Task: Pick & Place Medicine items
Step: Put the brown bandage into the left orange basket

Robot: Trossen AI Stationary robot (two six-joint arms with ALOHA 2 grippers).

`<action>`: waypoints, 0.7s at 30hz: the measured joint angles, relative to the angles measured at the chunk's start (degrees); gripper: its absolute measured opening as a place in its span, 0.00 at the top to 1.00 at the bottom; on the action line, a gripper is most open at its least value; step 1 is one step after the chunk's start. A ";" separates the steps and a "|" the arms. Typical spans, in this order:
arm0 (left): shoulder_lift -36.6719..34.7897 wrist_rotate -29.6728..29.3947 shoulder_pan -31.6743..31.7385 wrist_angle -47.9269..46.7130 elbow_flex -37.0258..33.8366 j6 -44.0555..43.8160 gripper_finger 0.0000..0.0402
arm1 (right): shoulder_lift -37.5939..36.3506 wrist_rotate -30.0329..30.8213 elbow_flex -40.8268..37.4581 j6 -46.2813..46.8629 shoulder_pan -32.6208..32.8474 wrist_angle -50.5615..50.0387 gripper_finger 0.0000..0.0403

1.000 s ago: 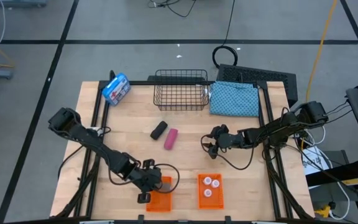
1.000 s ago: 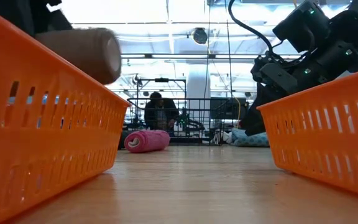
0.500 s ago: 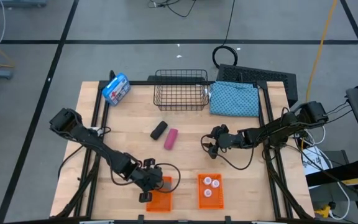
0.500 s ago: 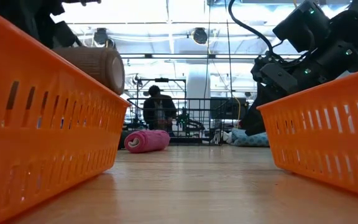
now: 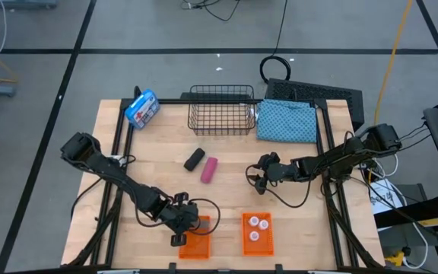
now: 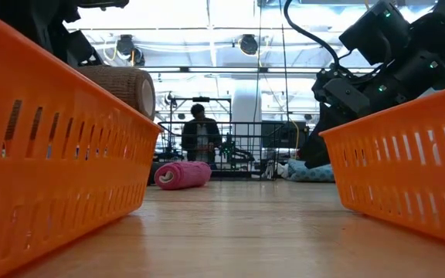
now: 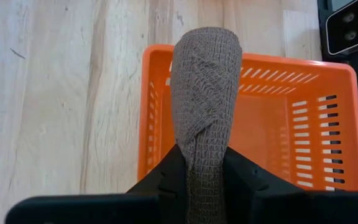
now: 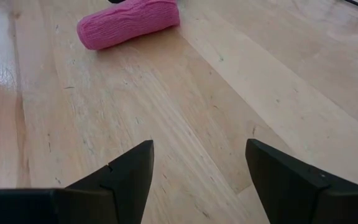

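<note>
1. Medicine items: 3 white bottles [image 5: 255, 225] in right orange bin [image 5: 255, 243]; 1 black roll [image 5: 194, 158], 1 pink roll [image 5: 208, 170] beyond left orange bin [image 5: 196, 245].
2. Left gripper [image 7: 205, 165] clamps 1 brown roll [image 7: 205, 106] over left orange bin.
3. Right gripper [image 8: 197, 163] wide, empty, near pink roll.

Brown roll [image 6: 122, 86] above orange basket [image 6: 60, 170]
</note>
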 joint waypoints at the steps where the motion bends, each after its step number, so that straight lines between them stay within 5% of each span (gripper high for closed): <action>1: 0.00 0.07 0.00 0.00 0.00 -0.01 0.83 | 0.00 -0.01 0.00 0.00 0.00 0.00 0.39; 7: 0.00 0.07 0.00 0.11 0.00 0.01 0.82 | 0.00 -0.01 0.00 0.00 0.00 0.00 0.39; 21: 0.04 0.12 0.22 0.48 0.00 1.74 0.53 | 0.00 -0.01 -0.02 0.00 0.00 0.00 0.39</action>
